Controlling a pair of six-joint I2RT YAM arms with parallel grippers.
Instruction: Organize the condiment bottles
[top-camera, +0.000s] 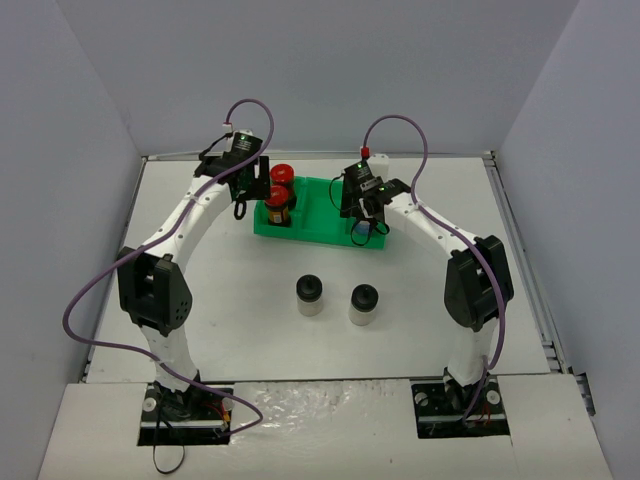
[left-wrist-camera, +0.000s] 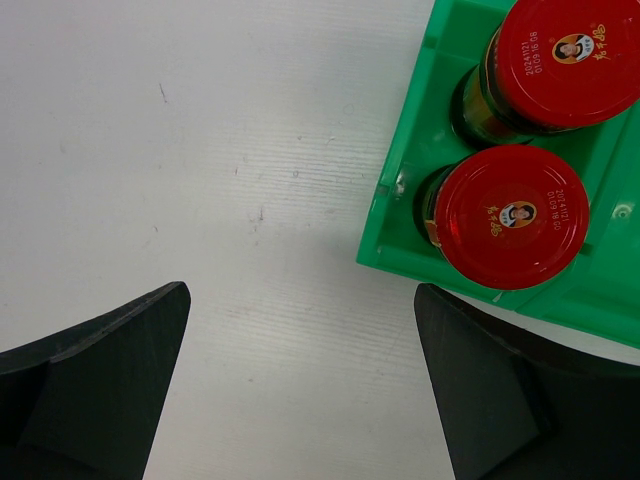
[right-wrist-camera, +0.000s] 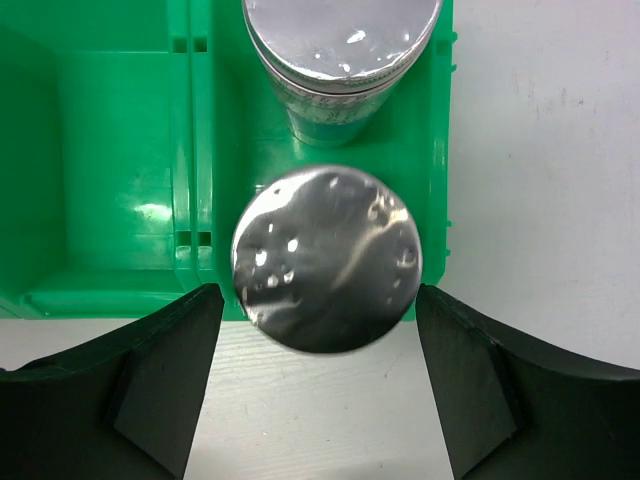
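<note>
Two red-capped jars (top-camera: 281, 176) (top-camera: 278, 202) stand in the left compartment of the green tray (top-camera: 320, 208); in the left wrist view they are the far jar (left-wrist-camera: 568, 60) and the near jar (left-wrist-camera: 512, 215). My left gripper (left-wrist-camera: 300, 385) is open and empty over bare table, just left of the tray (left-wrist-camera: 400, 190). Two silver-capped jars (right-wrist-camera: 327, 258) (right-wrist-camera: 340, 40) stand in the tray's right compartment (right-wrist-camera: 110, 150). My right gripper (right-wrist-camera: 320, 385) is open, and the nearer silver cap sits at its fingertips. Two black-capped pale jars (top-camera: 310, 293) (top-camera: 364, 303) stand on the table in front of the tray.
The tray's middle compartment (top-camera: 318, 200) holds nothing. My left gripper (top-camera: 245, 185) and right gripper (top-camera: 365, 215) both hang at the tray's ends. White table (top-camera: 200, 300) lies around the black-capped jars, with grey walls on three sides.
</note>
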